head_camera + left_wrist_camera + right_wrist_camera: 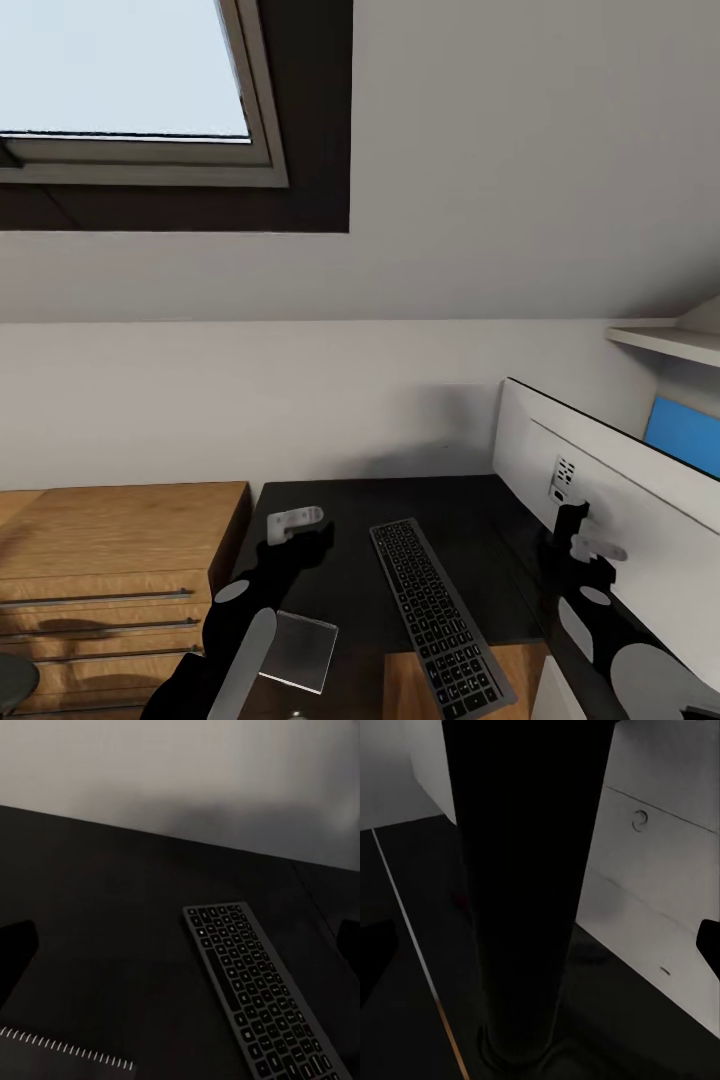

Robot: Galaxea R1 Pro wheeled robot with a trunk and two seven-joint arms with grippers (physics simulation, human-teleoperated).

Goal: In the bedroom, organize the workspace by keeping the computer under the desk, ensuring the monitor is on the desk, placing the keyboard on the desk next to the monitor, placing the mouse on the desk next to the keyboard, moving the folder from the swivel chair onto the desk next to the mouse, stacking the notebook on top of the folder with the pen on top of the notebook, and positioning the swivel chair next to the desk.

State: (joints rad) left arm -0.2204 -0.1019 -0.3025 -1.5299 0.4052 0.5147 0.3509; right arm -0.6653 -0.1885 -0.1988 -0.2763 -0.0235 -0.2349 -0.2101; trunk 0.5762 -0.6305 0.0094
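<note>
The dark keyboard (432, 620) lies lengthwise on the glossy black desk (340, 590), its near end reaching past the front edge. The monitor (610, 480) stands at the right, white back towards me. A glossy grey notebook (300, 650) rests on the desk by my left arm. My left gripper (295, 520) hovers open over the desk, left of the keyboard (259, 997), nothing between its fingertips (16, 952). My right gripper (598, 548) is open at the monitor's black stand (525, 885), the column standing between its fingertips (709, 945).
A light wooden dresser (110, 560) adjoins the desk's left side. A pale wall and sloped ceiling with a skylight (120, 90) rise behind. A white shelf (665, 345) and a blue panel (685, 435) show beyond the monitor. The notebook's edge (67, 1048) lies near the left gripper.
</note>
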